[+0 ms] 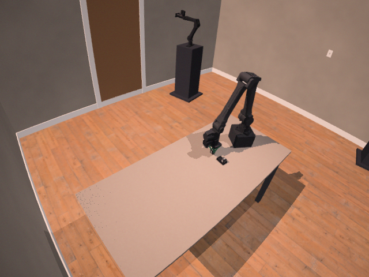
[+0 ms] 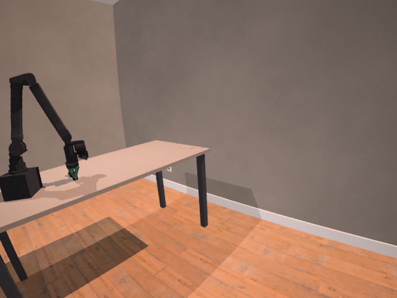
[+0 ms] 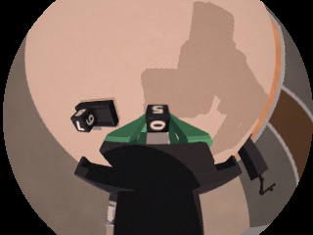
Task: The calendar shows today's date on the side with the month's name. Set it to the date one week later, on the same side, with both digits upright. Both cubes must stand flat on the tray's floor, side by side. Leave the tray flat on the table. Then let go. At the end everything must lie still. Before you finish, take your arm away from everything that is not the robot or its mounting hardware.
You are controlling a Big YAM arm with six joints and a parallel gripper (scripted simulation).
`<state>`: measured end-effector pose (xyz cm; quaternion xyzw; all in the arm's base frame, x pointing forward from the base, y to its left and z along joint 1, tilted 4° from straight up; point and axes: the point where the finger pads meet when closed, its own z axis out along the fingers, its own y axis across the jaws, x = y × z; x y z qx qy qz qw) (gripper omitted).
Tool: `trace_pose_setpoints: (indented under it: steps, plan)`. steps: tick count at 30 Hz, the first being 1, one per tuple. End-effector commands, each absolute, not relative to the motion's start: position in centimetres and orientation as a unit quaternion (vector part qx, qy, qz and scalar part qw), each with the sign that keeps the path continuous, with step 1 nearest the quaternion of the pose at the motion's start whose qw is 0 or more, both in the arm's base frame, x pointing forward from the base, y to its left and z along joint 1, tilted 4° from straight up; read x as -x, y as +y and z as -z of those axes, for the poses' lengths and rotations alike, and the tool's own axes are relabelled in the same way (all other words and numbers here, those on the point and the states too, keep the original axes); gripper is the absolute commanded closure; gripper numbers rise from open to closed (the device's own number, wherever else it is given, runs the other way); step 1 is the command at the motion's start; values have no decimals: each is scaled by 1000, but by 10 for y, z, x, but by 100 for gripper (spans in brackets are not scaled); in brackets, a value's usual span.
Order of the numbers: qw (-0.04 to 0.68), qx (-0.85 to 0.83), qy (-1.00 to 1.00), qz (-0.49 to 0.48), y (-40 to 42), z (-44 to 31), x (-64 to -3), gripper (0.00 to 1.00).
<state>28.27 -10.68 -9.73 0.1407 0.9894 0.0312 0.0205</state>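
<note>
My gripper [image 1: 212,149] [image 2: 74,177] [image 3: 157,117] points down with its green fingers on either side of a black cube [image 3: 157,118]. It is shut on this cube, which stands on the table. In the wrist view one face shows a white 0 and the face beyond it a 5-like digit that looks turned over. The small black tray [image 1: 219,159] [image 3: 111,114] stands on the table beside the gripper, to its left in the wrist view. A second black cube [image 1: 223,160] [image 3: 83,120] is at the tray's far left end there, showing a 9- or 6-like digit. The month's name is not readable.
The pale table [image 1: 166,193] [image 2: 138,157] carries the arm's dark base block [image 1: 241,137] [image 2: 20,184], close to the gripper. The table's long edge [image 1: 208,234] runs beyond the tray. Another arm stands on a dark pedestal [image 1: 187,70] off the table.
</note>
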Motion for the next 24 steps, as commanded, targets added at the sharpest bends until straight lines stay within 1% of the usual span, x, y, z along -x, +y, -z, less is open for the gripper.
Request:
trace_pose_setpoints:
  steps: [1, 24]
  plan:
    - [37, -139, 989, -26, -113, 91, -288, 75]
    - [38, -139, 989, -25, -113, 90, -290, 75]
